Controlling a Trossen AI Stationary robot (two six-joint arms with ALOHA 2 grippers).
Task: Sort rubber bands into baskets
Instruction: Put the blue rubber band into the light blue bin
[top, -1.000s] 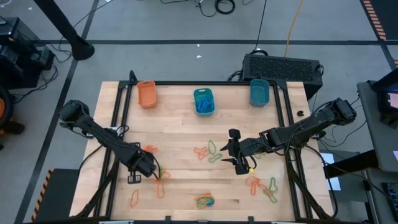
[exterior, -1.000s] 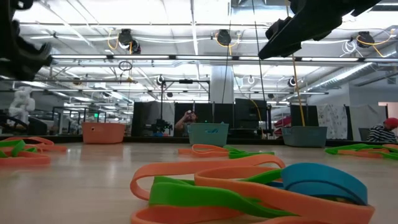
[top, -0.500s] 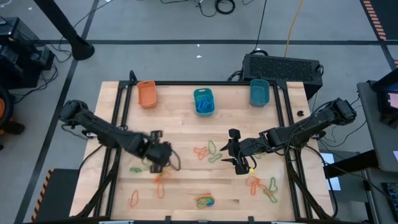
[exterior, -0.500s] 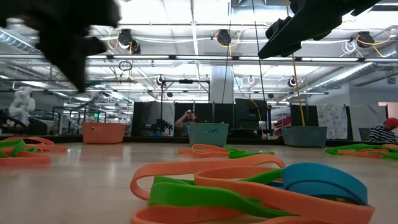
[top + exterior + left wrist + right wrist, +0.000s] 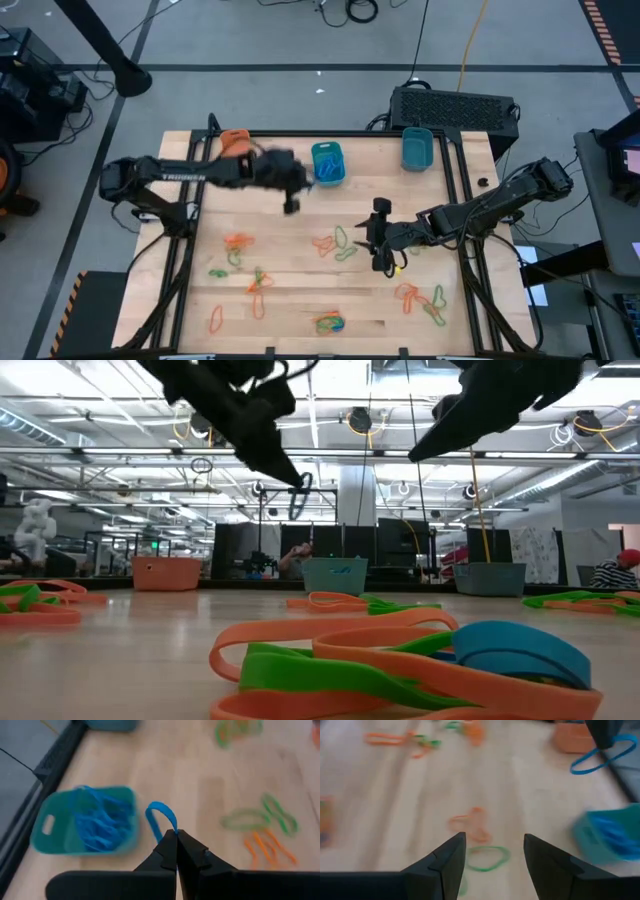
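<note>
Left gripper carries a blue band beside the middle basket.

High view: the left gripper [image 5: 291,203] hangs just beside the middle teal basket [image 5: 327,163]. Left wrist view: its fingers are clenched on a blue rubber band [image 5: 162,818]; blue bands lie in that basket. Right wrist view: the right gripper [image 5: 495,857] stands part open, empty, above orange and green bands [image 5: 476,840].

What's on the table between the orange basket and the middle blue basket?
No bands lie there. In the high view the left hand hangs over that stretch between the orange basket and the middle basket, holding a blue band.
</note>
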